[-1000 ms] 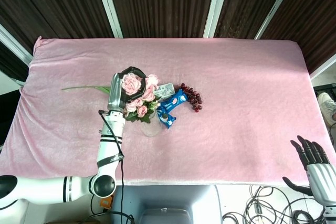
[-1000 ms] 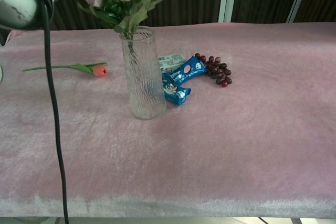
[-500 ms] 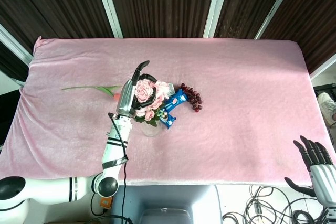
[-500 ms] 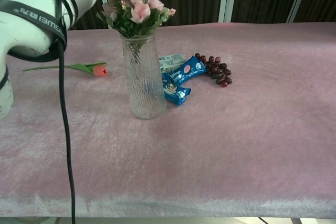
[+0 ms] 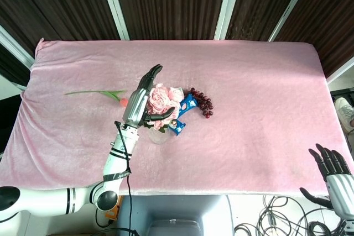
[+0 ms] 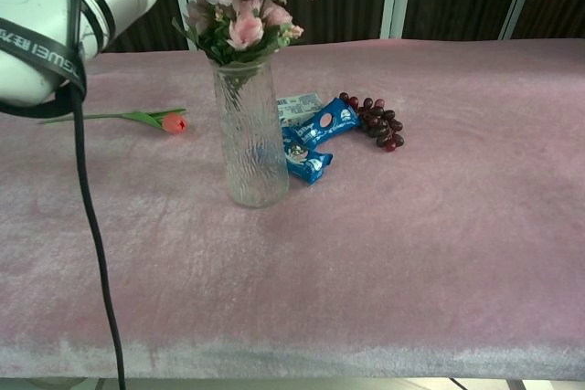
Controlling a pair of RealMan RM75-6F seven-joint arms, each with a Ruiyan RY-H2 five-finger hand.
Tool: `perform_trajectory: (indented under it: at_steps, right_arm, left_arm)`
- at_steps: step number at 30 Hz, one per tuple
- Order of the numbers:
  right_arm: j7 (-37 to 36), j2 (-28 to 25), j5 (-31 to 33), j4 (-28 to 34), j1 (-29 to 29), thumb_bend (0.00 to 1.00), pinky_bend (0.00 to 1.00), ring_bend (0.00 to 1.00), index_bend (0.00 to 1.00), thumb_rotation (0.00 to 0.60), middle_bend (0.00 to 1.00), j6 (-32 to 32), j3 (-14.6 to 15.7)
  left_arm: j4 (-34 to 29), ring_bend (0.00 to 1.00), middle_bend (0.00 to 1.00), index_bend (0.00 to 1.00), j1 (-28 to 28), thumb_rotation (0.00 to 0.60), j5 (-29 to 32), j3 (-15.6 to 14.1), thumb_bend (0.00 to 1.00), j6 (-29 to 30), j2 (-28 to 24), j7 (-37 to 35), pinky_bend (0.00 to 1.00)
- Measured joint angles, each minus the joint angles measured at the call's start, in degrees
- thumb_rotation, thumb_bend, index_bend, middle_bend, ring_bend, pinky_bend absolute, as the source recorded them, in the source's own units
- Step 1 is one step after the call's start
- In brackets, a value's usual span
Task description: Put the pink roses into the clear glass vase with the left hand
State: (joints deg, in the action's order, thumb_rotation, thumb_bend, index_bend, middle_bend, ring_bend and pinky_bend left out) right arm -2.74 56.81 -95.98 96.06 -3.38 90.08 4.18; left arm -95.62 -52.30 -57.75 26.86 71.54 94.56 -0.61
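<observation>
The pink roses (image 5: 160,99) stood in the clear glass vase (image 5: 158,135) near the middle of the table (image 5: 260,103). The left hand (image 5: 142,99) lay against the blooms with fingers extended, thumb curled over the top of them. The right hand (image 5: 333,178), fingers spread, sat beyond the table's front right corner.

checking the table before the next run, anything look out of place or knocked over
Nothing is spilled or tipped. The clear glass vase stands upright holding the pink roses. One red tulip lies flat on the cloth, left of the vase.
</observation>
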Motion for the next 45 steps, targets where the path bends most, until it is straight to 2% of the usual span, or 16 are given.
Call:
perform_trajectory:
  at_steps: [8,14,18,20,22,25,30,34,37,39,45]
  right_arm:
    - [0.52,0.18,-0.06,-0.07,-0.09,0.3,0.0,0.0,0.0,0.6,0.0,-0.24,0.1]
    - [1.22,0.47,-0.16,0.08,-0.23,0.3,0.0,0.0,0.0,0.6,0.0,-0.02,0.08]
    - [1.94,0.77,0.12,0.28,-0.05,0.3,0.0,0.0,0.0,0.6,0.0,-0.77,0.04]
    - [2.43,0.91,0.45,0.42,0.07,0.3,0.0,0.0,0.0,0.6,0.0,-1.14,-0.02]
    - [2.94,1.08,0.8,0.6,0.17,0.3,0.0,0.0,0.0,0.6,0.0,-1.47,-0.13]
    - [4.05,1.44,1.29,0.9,0.37,0.3,0.0,0.0,0.0,0.6,0.0,-2.05,-0.32]
    - [6.44,2.35,1.77,1.49,0.65,0.3,0.0,0.0,0.0,0.6,0.0,-2.93,-0.46]
    - [7.82,3.04,3.0,1.85,0.92,0.3,0.0,0.0,0.0,0.6,0.0,-3.73,-0.9]
    - [8.91,3.49,3.72,2.09,1.25,0.3,0.0,0.0,0.0,0.6,0.0,-4.45,-1.22]
    - [9.6,3.73,3.6,2.15,1.35,0.3,0.0,0.0,0.0,0.6,0.0,-4.61,-1.18]
    - [10.08,3.92,3.8,2.09,1.39,0.3,0.0,0.0,0.0,0.6,0.0,-4.77,-1.13]
  left_arm:
    - [-5.29,0.0,0.0,0.0,3.09,0.52,-4.25,-0.94,0.2,0.84,-4.65,0.19,0.0]
    - [-9.06,0.0,0.0,0.0,7.51,0.514,-11.04,-4.23,0.2,2.77,-11.1,0.14,0.0]
    - [-10.59,0.0,0.0,0.0,11.68,0.573,-17.39,-9.27,0.21,3.82,-17.87,0.84,0.01]
    - [-10.48,0.0,0.0,0.0,14.54,0.595,-21.47,-13.03,0.22,4.76,-22.17,2.25,0.02]
    - [-9.23,0.0,0.0,0.0,18.02,0.6,-25.09,-17.11,0.23,6.29,-26.02,4.93,0.01]
    - [-5.22,0.0,0.0,0.0,23.12,0.6,-27.84,-22.19,0.26,8.84,-28.13,9.08,0.0]
    - [6.05,0.0,0.0,0.0,27.82,0.6,-31.58,-26.02,0.27,13.32,-25.33,9.32,0.0]
    - [19.11,0.0,0.0,0.0,31.87,0.6,-33.55,-28.53,0.27,16.59,-19.23,6.54,0.0]
    - [26.18,0.0,0.0,0.0,33.88,0.6,-34.04,-30.27,0.29,16.59,-16.16,5.2,0.01]
    - [27.81,0.0,0.0,0.0,34.53,0.6,-33.89,-30.68,0.29,15.82,-15.39,4.69,0.01]
    - [26.55,0.0,0.0,0.0,36.1,0.6,-34.22,-30.81,0.29,14.69,-13.51,4.77,0.0]
